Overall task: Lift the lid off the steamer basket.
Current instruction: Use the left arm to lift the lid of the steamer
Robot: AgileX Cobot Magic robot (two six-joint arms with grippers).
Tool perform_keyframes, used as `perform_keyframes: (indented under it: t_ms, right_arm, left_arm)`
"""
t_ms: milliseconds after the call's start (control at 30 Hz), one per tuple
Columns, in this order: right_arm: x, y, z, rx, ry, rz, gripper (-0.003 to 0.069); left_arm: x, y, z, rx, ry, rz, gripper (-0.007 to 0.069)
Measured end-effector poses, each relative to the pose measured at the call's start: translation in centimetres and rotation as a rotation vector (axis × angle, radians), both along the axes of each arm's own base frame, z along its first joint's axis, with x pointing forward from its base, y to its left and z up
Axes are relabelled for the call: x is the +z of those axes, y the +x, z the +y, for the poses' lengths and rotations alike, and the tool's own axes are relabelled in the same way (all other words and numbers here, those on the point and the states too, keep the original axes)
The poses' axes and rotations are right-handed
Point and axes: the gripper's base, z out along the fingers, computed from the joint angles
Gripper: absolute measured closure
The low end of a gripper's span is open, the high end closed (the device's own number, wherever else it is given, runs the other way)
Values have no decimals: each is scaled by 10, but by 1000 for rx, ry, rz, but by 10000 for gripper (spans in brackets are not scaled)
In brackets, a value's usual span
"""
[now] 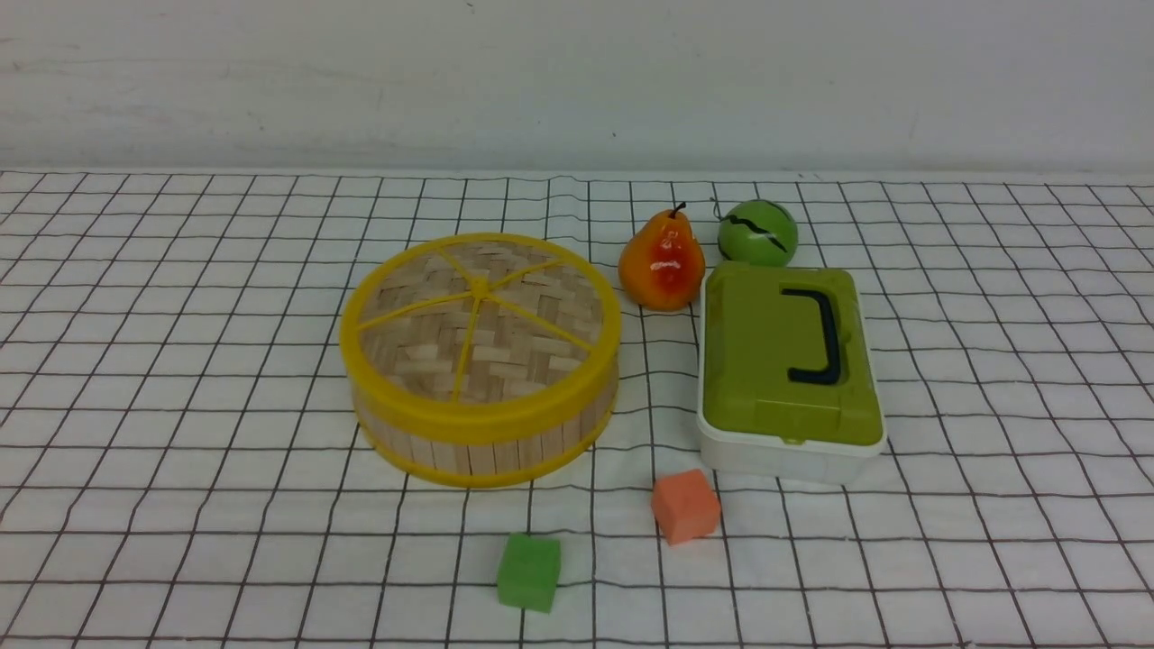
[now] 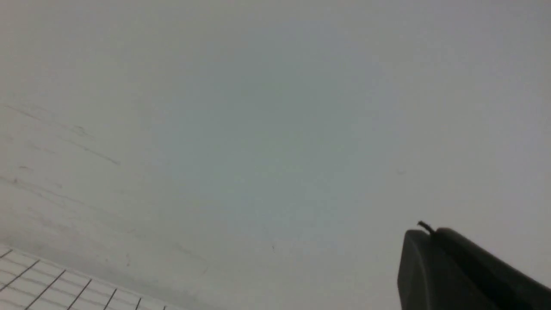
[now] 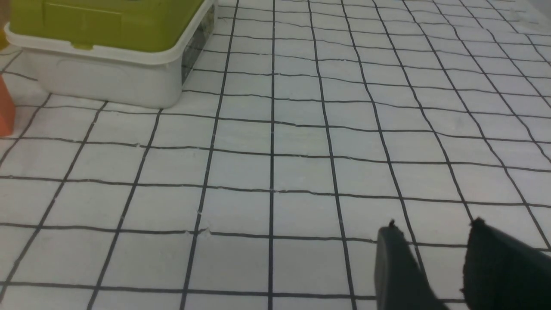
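- Bamboo lid [image 1: 478, 311] sits flat on steamer basket [image 1: 487, 437]
- L gripper [image 2: 430, 237] closed, empty, facing wall [image 2: 258, 107]
- R gripper [image 3: 434, 224] jaws apart, empty, over grid cloth [image 3: 275, 172]; white box [image 3: 107, 82] beyond

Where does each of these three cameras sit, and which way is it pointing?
Front view: between the arms, facing forward at the steamer basket, lid on, and white box; no arm shows.
Left wrist view: on the left arm, aimed at the pale wall; shut left gripper shows.
Right wrist view: on the right arm, low over the checked cloth; open right gripper shows.
Shared: front and right wrist both see the white box and orange cube.
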Motion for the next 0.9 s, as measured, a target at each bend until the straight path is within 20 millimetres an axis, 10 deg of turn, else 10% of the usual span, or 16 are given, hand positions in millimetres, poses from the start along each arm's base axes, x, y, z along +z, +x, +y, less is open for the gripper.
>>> perform_keyframes:
  t_ms: [200, 433, 900]
  right_arm:
    - [0, 0, 0, 0, 0, 0, 419]
    - [0, 0, 0, 0, 0, 0, 419]
    - [0, 0, 0, 0, 0, 0, 419]
  left_arm:
    - [44, 46, -5, -13, 126, 373, 637]
    - [25, 125, -15, -101, 88, 726, 637]
    - [14, 264, -122, -580, 334, 1146, 637]
